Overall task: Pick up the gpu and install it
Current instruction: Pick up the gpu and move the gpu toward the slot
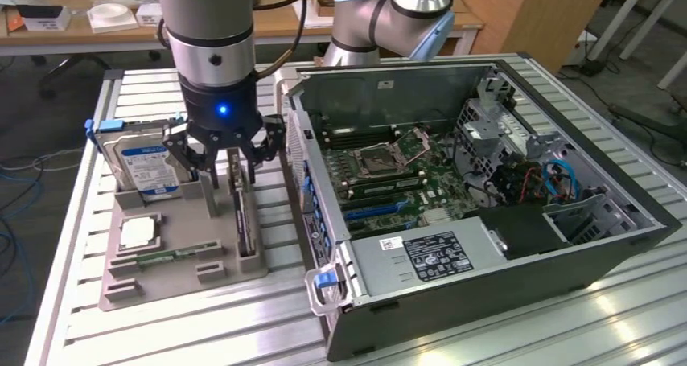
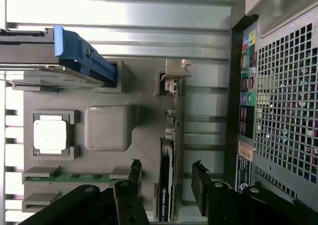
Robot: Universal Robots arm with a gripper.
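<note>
Grey tray (image 1: 177, 281): hard drive (image 1: 145, 165) near gpu (image 1: 243, 217), claw (image 1: 228, 173) spread astride.

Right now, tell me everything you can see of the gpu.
The gpu is a thin dark card standing on edge in a slot of the grey holder tray, next to the computer case. A pale metal bracket caps one end, and a label with a green logo runs along its edge. The open fingers straddle it, apparently without touching.
</note>
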